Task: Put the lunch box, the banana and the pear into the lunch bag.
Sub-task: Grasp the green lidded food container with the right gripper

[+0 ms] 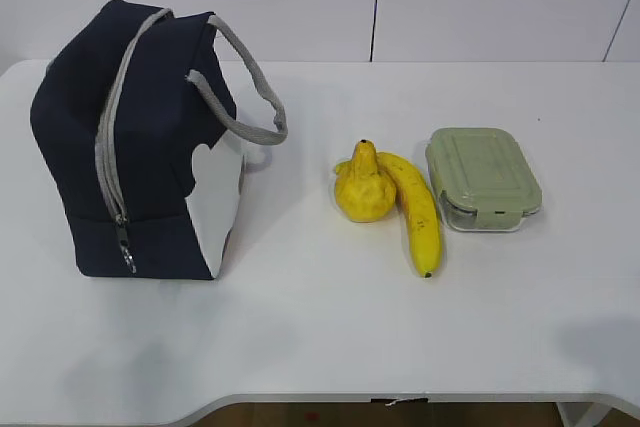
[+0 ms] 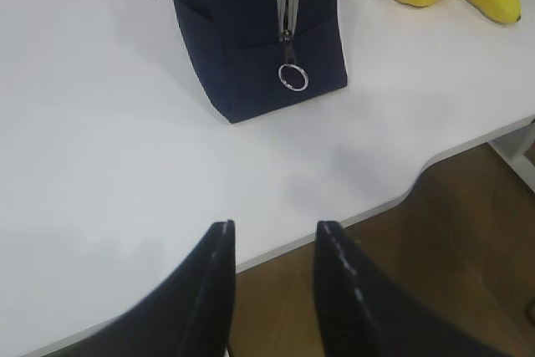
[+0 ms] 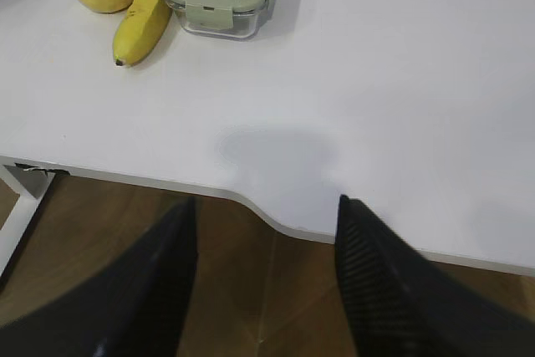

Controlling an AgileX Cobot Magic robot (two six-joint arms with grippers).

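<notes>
1. I judge the step in hand to be opening the lunch bag (image 1: 140, 142). It stands upright on the left of the white table (image 1: 320, 337) with its grey zipper (image 1: 108, 152) closed all the way down to the ring pull (image 2: 293, 77) low on the end panel facing me.
2. My left gripper (image 2: 273, 244) hangs off the near table edge, jaws parted a modest gap with nothing between them. The ring pull sits ahead of it, well apart.
3. My right gripper (image 3: 263, 215) is also beyond the table edge, jaws spread wider and empty.
4. To do this well, I would bring the left gripper to the ring pull and pinch it squarely, not the fabric beside it.
5. The bag is soft and looks light, so I expect it to slide or tip when the zipper is drawn; steadying it with the right gripper seems wise.
6. The pear (image 1: 362, 187), banana (image 1: 418, 212) and lunch box (image 1: 483, 177) lie in a row right of the bag. The pear touches the banana, and the lunch box sits just beside the banana.
7. The boxy lunch box should probably go in first, flat on the bottom.
</notes>
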